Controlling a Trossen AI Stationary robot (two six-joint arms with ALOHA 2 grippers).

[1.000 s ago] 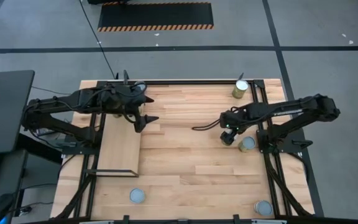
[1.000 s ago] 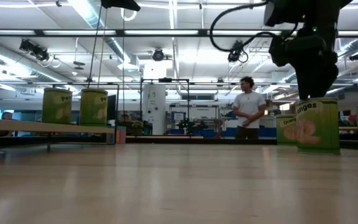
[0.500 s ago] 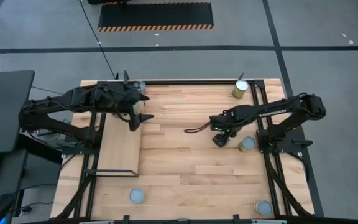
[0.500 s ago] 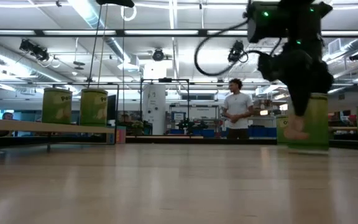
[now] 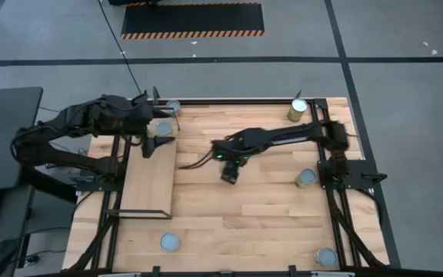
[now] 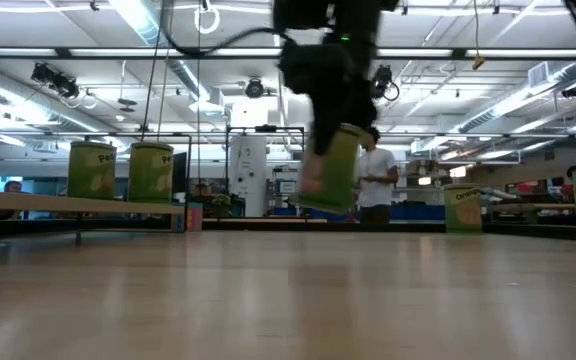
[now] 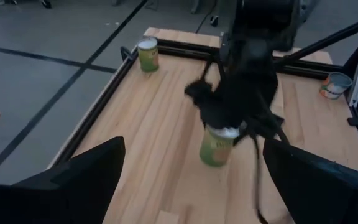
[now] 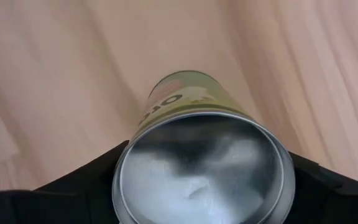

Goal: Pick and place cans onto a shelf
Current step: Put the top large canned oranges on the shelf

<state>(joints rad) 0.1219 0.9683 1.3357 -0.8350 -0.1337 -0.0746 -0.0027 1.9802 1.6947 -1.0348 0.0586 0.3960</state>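
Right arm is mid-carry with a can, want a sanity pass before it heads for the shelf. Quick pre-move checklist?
1. Can held: ok. The right gripper has its jaws around a can, lifted clear of the tabletop in the low view.
2. Can upright: not ok. It hangs tilted in the low view.
3. Free space on the shelf: ok. Its near part is bare; two cans stand at its far end.
4. Left gripper out of the way: not ok. It hovers open over the shelf's far end.
5. Path across the table: ok. No cans lie between carried can and shelf.
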